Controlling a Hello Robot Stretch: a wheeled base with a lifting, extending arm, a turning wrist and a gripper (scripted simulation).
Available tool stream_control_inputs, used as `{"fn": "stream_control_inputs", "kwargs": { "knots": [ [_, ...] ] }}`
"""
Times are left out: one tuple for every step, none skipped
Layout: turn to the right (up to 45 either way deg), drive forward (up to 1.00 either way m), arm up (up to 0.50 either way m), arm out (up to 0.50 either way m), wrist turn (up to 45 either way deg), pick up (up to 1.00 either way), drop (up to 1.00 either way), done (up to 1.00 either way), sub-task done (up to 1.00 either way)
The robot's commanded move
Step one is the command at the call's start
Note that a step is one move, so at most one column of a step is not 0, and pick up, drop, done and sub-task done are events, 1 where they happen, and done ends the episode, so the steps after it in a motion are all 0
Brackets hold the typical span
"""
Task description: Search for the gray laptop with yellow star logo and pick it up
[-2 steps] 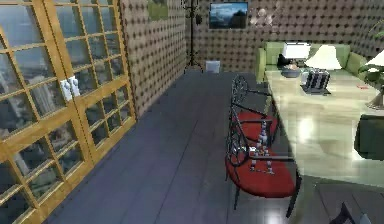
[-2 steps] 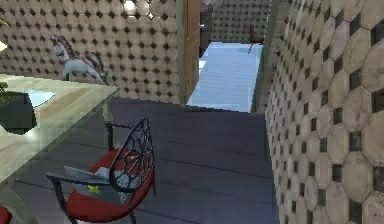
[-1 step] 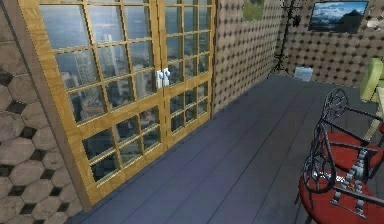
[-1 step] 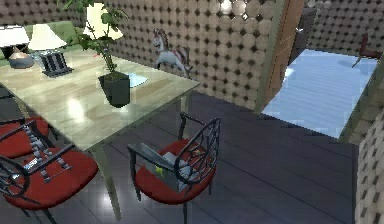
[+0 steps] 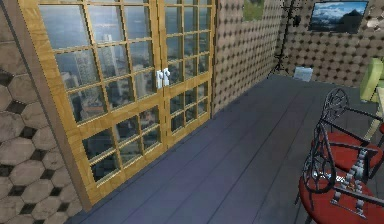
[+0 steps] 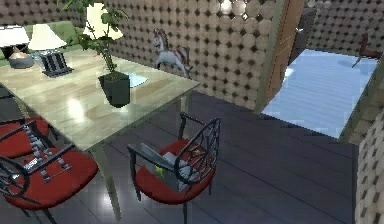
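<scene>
Grey flat slab with a yellowish mark (image 6: 175,160) lies tilted on the red-cushioned black metal chair (image 6: 150,187) at the arm side view's lower middle, just beside the pale wooden desk (image 6: 75,108). You may judge it the laptop, though the star is too small to confirm. Reaching in, you risk snagging the chair's curled armrests or knocking the slab off the seat. You cannot tell the state of the jaws, nor where the slab lies from them.

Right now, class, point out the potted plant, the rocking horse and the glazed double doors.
potted plant (image 6: 116,88), arm side view, its dark pot.
rocking horse (image 6: 169,54), arm side view, its body.
glazed double doors (image 5: 157,60), forward view, centre frame.
</scene>
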Motion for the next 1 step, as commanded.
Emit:
{"fn": "stream_control_inputs", "kwargs": {
  "knots": [
    [0.0,0.0,0.06,0.0,0.0,0.0,0.0,0.0,0.0]
  ]
}}
